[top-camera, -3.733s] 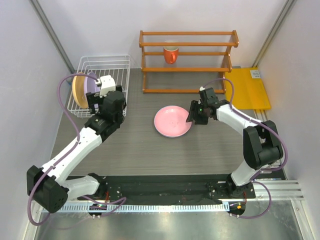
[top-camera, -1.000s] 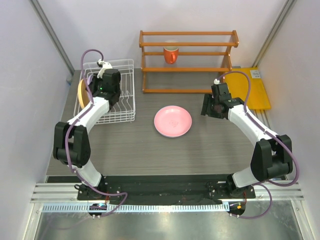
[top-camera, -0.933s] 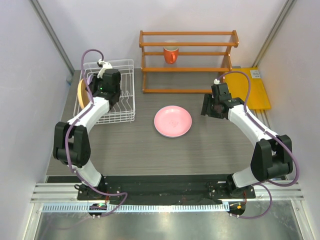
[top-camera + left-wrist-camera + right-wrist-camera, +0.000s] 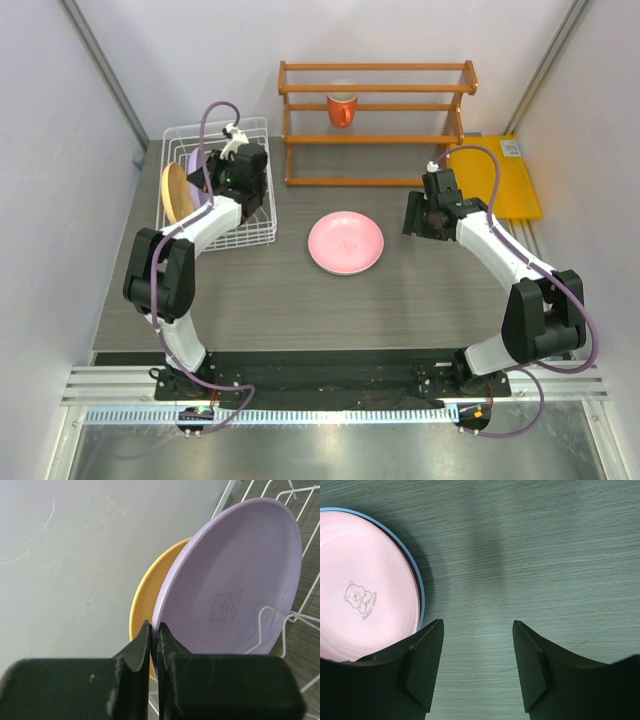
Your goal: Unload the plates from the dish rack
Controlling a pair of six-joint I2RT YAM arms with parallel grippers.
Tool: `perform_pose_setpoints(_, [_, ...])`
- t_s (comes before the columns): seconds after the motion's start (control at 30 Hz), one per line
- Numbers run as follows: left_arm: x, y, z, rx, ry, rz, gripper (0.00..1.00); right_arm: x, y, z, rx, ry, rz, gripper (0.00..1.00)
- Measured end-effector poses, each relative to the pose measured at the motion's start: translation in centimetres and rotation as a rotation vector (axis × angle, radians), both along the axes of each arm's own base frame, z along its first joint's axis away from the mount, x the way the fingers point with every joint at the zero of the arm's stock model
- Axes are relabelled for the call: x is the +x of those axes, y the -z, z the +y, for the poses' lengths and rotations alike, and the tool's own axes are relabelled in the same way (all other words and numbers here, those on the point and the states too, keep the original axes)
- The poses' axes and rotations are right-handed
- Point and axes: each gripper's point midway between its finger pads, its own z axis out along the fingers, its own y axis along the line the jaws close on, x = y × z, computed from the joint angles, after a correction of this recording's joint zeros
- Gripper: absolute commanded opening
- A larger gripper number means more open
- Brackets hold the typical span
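Left tool (image 4: 154,626) pinches the rim of the lilac plate (image 4: 235,580), on edge in the rack (image 4: 258,215); right tool (image 4: 477,630) gapes empty beside the flat pink plate (image 4: 365,580) marked "SWEET BEAR".

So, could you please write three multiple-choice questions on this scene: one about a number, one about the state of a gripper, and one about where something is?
1. How many plates stand in the white wire dish rack?
A. two
B. one
C. four

2. How is the right gripper?
A. shut on the rack's wire
B. open and empty
C. shut with nothing held

3. Where is the orange ceramic mug?
A. in the dish rack
B. in the right gripper
C. on the orange wooden shelf

Answers:
1 A: only the round lilac plate and the round orange-yellow plate stand there on edge.
2 B: its jaws stand apart with nothing between them, beside the round pink plate.
3 C: it sits inside the shelf's frame.
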Motion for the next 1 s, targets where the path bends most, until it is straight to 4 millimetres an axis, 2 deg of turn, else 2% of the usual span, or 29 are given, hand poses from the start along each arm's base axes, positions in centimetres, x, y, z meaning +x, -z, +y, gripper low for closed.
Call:
perform_pose_setpoints(0.2, [0.0,-0.8,-1.0,0.062,-0.018,-0.002,0.0,-0.3,0.5,-0.3,-0.009,-0.002,0.013,0.63])
perform_pose_setpoints(0.63, [-1.6,-3.8,-0.2,0.116,-0.088,-0.043,0.0,-0.3,0.7,-0.6,-0.01,0.003,0.013,0.63])
perform_pose_setpoints(0.9, [-3.9,-7.6,0.5,0.094,-0.121,-0.109,0.0,-0.4,-0.2,-0.4,0.011,-0.007,-0.011,0.63])
perform_pose_setpoints(1.0, [-4.7,-8.9,-0.4,0.076,-0.098,-0.14,0.0,-0.5,-0.8,0.4,0.047,-0.034,-0.018,0.63])
